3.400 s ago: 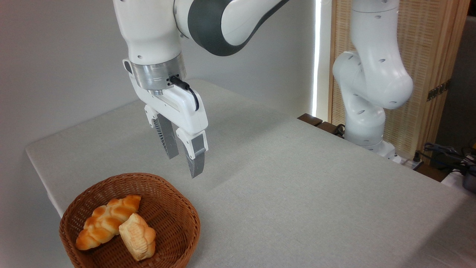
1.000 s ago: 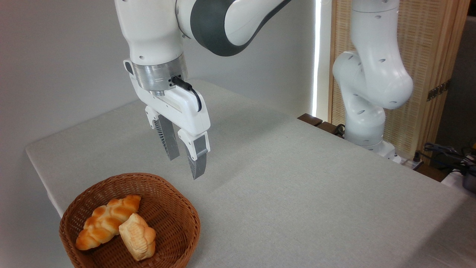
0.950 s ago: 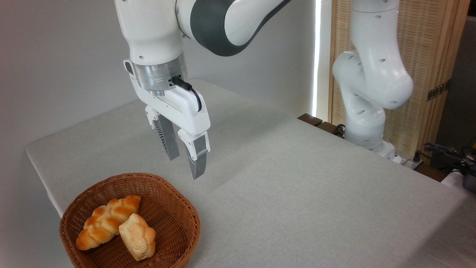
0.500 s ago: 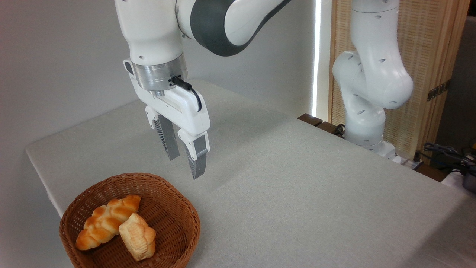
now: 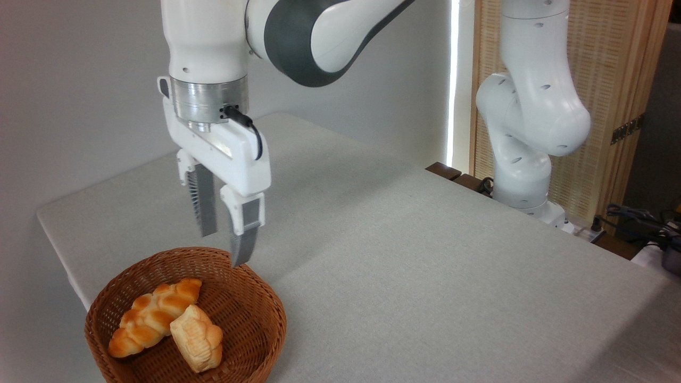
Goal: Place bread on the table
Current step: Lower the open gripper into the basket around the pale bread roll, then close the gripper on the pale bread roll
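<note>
The bread (image 5: 197, 339), a short pale-golden roll with a scored top, lies in the round brown wicker basket (image 5: 255, 298) at the lower left. It leans against a longer orange-brown braided loaf (image 5: 151, 315). My gripper (image 5: 221, 249) hangs open over the far rim of the basket, above and behind the bread, with nothing between its fingers. The table (image 5: 425, 266) is a broad grey-beige cloth surface stretching to the right.
The arm's white base (image 5: 526, 159) stands at the table's far right edge, before a wooden slatted screen (image 5: 612, 96). Cables and a dark object (image 5: 654, 229) lie at the far right. The table's left edge (image 5: 58, 250) runs close to the basket.
My gripper has shifted slightly left and is above the basket's far rim. Its fingers stay open. The bread and loaf have not moved.
</note>
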